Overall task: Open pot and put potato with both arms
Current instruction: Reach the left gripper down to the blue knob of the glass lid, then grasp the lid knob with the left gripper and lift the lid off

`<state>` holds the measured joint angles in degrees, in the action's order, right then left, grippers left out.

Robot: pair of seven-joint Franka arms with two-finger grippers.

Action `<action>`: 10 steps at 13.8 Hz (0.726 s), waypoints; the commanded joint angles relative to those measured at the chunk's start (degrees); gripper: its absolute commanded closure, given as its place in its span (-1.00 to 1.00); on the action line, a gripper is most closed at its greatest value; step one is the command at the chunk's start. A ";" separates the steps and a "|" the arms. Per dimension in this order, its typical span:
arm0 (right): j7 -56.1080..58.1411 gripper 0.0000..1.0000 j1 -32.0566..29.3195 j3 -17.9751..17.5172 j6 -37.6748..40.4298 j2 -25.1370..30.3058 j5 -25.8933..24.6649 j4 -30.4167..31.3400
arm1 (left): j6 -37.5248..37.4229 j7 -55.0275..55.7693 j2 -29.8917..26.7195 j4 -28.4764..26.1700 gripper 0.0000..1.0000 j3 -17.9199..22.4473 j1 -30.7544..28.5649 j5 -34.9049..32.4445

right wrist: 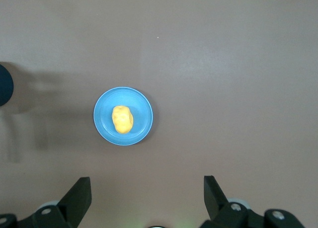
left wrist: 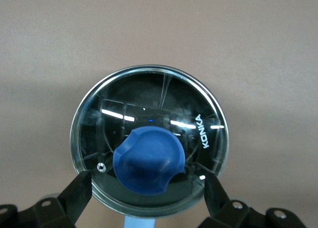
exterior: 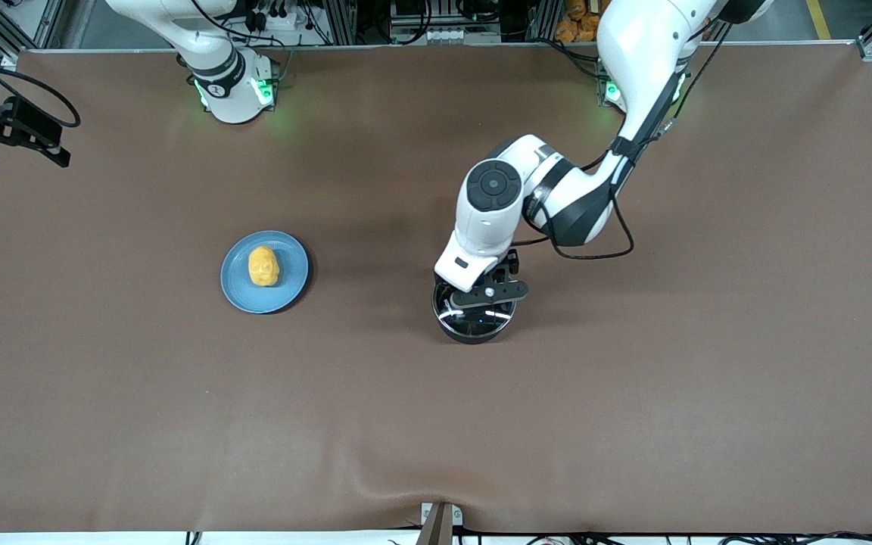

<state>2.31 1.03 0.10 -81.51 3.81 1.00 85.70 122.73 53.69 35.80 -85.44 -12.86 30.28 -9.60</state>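
The black pot (exterior: 474,324) stands mid-table with its clear glass lid (left wrist: 149,114) on. The blue knob (left wrist: 149,159) is on the lid's middle. A bit of the blue handle (left wrist: 141,222) shows under the left gripper; the arm hides it in the front view. My left gripper (exterior: 479,297) is open just over the lid (left wrist: 147,181), its fingers wide on either side of the knob, not touching it. The yellow-orange potato (exterior: 263,266) lies on a light-blue plate (exterior: 290,291) toward the right arm's end. My right gripper (right wrist: 146,188) is open and empty, high over the table, and waits.
The right wrist view shows the potato (right wrist: 122,119) on the plate (right wrist: 143,126) from far above. My black right gripper with a cable loop (exterior: 12,125) hangs at the table's edge at the right arm's end. Brown table (exterior: 436,424) lies between plate and pot.
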 commanded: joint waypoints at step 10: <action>-1.08 -1.00 0.03 0.07 0.74 -0.56 0.58 -1.07 | 0.23 0.98 2.95 1.85 -1.00 0.82 -0.04 -1.56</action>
<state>2.29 1.02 0.10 -81.51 3.81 1.00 85.71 122.77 53.70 37.54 -85.19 -12.15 30.01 -9.84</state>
